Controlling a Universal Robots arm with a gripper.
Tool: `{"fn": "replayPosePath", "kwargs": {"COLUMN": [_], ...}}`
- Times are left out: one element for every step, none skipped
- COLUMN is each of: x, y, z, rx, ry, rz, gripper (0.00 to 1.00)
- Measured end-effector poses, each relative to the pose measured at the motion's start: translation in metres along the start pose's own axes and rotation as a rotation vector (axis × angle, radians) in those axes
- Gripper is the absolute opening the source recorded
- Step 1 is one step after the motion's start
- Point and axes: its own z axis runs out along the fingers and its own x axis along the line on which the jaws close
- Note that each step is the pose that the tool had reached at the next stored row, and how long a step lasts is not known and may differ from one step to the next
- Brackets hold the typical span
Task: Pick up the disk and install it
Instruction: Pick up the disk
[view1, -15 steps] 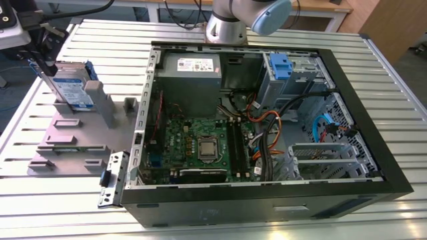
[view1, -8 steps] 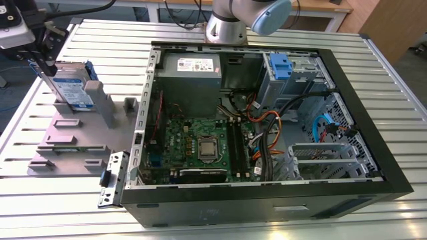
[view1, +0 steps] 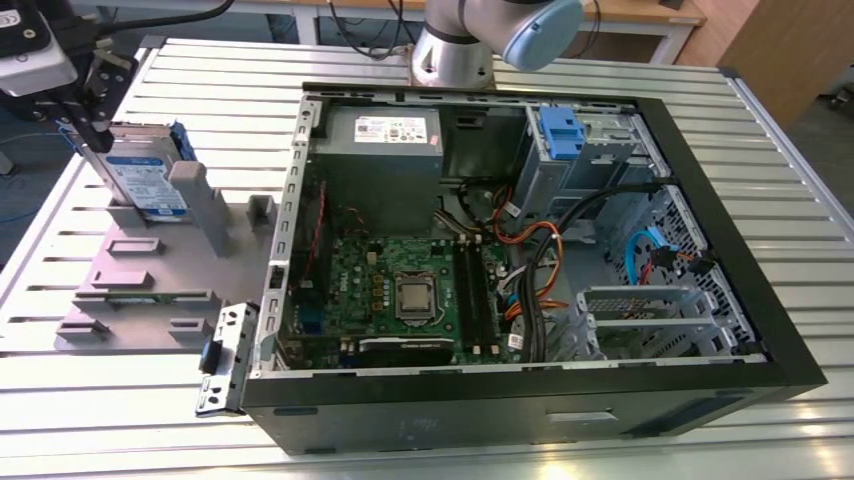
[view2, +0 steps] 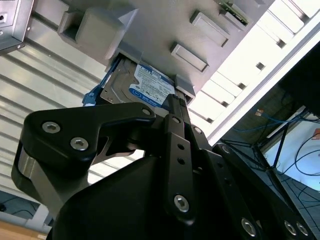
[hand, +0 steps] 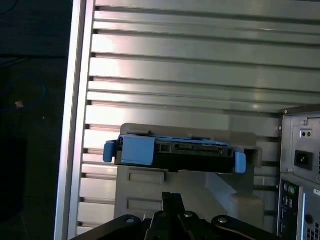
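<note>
We've got the disk (view1: 144, 180) upright on edge, slotted in the grey stand (view1: 127, 285) on the surface (view1: 120, 420), at the exterior view's left. Silver body, white-and-blue label, blue carrier frame around its edges.
</note>
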Motion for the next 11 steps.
{"fn": "replayPosePath", "kwargs": {"x": [0.0,0.0,0.0,0.0,0.0,0.0,0.0,0.0,0.0,0.0,0.0], "y": [0.0,0.0,0.0,0.0,0.0,0.0,0.0,0.0,0.0,0.0,0.0], "z": [0.0,0.0,0.0,0.0,0.0,0.0,0.0,0.0,0.0,0.0,0.0], "rx": [0.0,0.0001,0.0001,0.0002,0.0002,0.0002,0.0002,0.0003,0.0003,0.0003,0.0003], "ry": [0.0002,0.0003,0.0005,0.0006,0.0008,0.0009,0.001,0.0012,0.0012,0.0013,0.0014], "rz": [-0.005,-0.01,-0.015,-0.02,-0.024,-0.027,-0.031,-0.034,-0.037,-0.04,-0.042], "gripper": [0.11,0.11,0.11,0.11,0.11,0.11,0.11,0.11,0.11,0.11,0.11]}}
